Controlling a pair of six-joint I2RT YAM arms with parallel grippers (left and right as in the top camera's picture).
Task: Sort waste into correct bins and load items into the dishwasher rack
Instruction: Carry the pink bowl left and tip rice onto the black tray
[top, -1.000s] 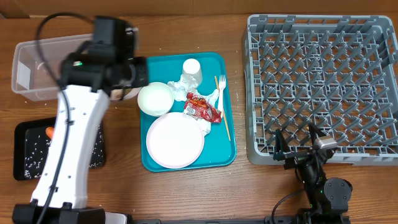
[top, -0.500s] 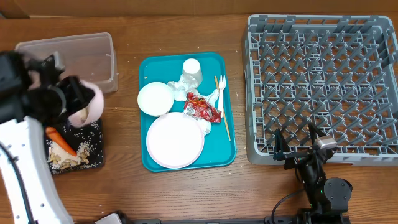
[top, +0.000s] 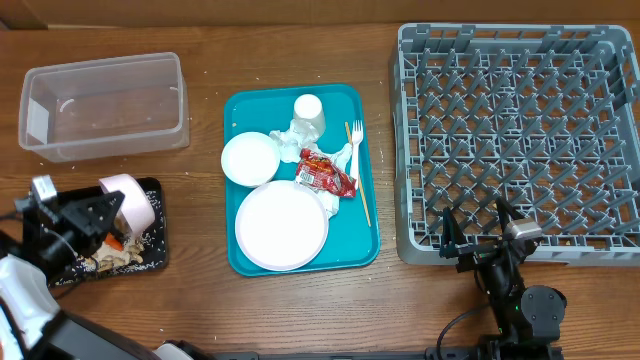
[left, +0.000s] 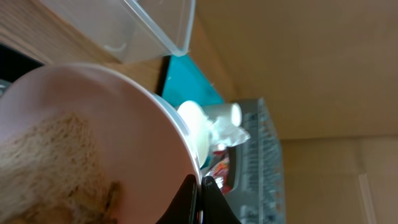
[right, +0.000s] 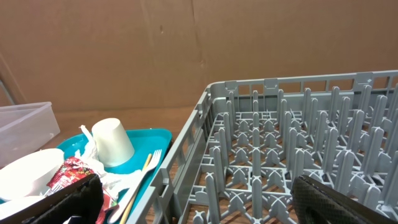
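The left pincer (left: 200, 202) is clamped on the rim of a small light pink bowl (top: 128, 200), which is tipped on its side over the black tray (top: 140, 268) at the near left corner of the table (top: 200, 310). The bowl looks light, stiff and smooth, so likely slippery; a rim pinch suits it, though scraps (left: 56, 168) cling inside. The right pincer (top: 472, 228) rests wide apart at the near edge, holding nothing

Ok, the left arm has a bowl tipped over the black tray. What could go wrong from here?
The fingers pinch only the rim of the bowl, so it might slip. The bowl hangs near the edge of the tray, so falling food could land on the table. Residue inside may not fall out.
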